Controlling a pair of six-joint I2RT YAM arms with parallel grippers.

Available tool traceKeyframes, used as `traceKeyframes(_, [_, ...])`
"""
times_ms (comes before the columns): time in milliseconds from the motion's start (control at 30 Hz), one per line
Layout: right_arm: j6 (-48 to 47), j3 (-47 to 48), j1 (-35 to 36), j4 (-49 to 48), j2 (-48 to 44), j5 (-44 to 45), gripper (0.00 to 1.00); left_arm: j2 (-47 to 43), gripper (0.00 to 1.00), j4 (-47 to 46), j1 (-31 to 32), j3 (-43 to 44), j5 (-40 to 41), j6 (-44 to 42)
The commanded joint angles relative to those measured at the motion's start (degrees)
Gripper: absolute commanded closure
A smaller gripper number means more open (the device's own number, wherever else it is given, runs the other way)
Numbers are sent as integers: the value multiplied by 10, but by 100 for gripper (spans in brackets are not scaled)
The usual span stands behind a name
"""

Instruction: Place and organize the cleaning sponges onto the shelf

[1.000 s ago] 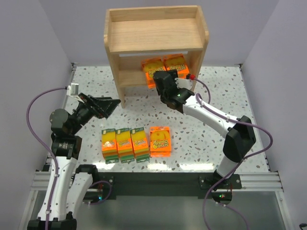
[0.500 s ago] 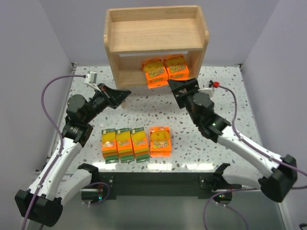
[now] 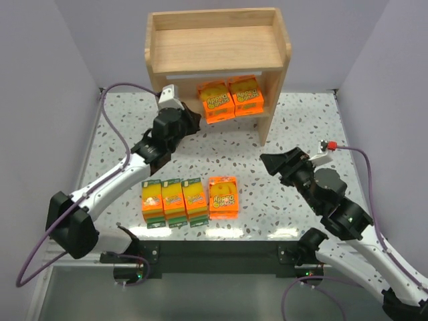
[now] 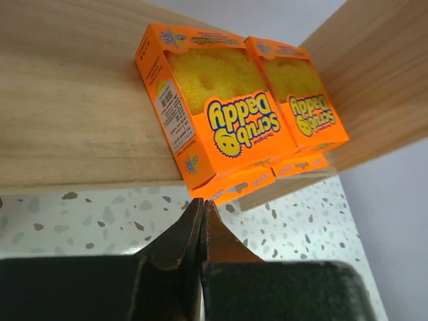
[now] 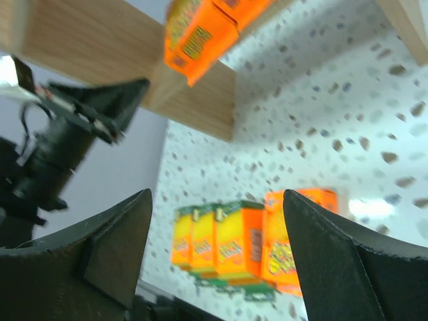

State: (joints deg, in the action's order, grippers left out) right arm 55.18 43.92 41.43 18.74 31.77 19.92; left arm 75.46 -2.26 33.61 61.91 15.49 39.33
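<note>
**Shelf status.** The wooden shelf stands at the far side of the desk. Two flat orange Scrub Daddy packs sit side by side at the right end of its lower tier. These are the left shelf pack and the right shelf pack, the second just beside the right side panel. In the left wrist view, both front edges overhang the tier's front lip, so this placement is judged unfinished.

**Left claw**. It is fully shut and holds nothing. Its joined tips sit at the front lower edge of the left shelf pack; contact cannot be confirmed. Shut fingers form one blunt pusher, which suits nudging the pack rearward.

**Right claw**. It is wide and empty. It hangs over the desk in front of the shelf's right foot, apart from every pack. This position leaves the shelf opening free for the left arm.

**Remaining stock.** Four packs lie in a row near the arm bases. Three yellow-and-green sponge stacks touch one another, with one flat orange pack just beside them on the right. All four await transfer.
</note>
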Motion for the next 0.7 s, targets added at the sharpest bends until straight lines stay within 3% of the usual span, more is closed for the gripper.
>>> traceKeyframes(0, [-45,-10,-1,102,-24,-30,18,45,100,7,13,57,108,-28])
traceKeyframes(267, [-67,-6,-1,168,-82,-7,17,130,100,-9,14,96,160,-48])
traceKeyframes(667, [-77,-11,-1,217,-133,-20,17,175,100,-206,13,55,44,-168])
